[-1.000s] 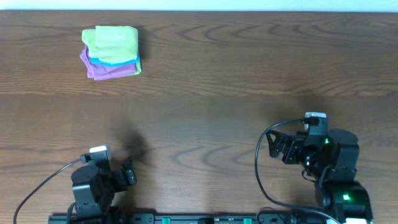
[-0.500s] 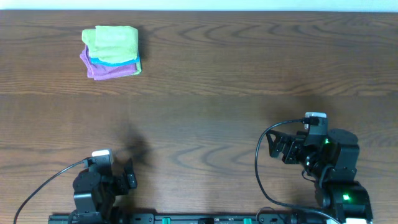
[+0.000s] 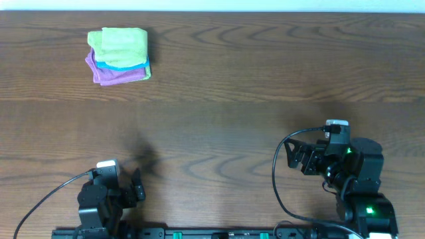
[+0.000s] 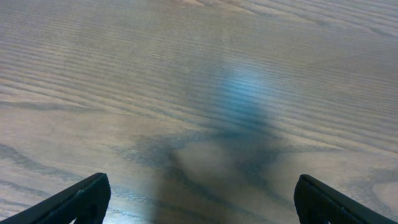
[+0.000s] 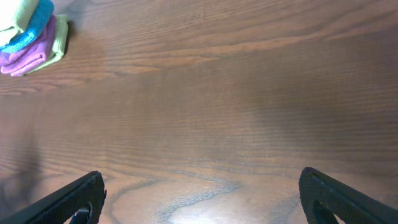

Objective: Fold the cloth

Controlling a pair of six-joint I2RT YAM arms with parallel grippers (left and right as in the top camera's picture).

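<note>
My left tool and right tool are both released, down at the near edge of the dark wooden desk. The light lime-green soft microfibre cloth sits far-left, folded, topping a bright blue folded cloth and purple folded cloth.

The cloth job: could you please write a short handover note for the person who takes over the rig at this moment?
Left gripper: open, empty, over bare table near the front edge.
Right gripper: open, empty, also near the front edge.
The cloth: lime-green, lying folded on top of the stack at the far left, over the blue cloth and the purple cloth.
Done: the cloth looks folded and stacked.
Left: apparently nothing; perhaps check that the stack's edges are neat.
</note>
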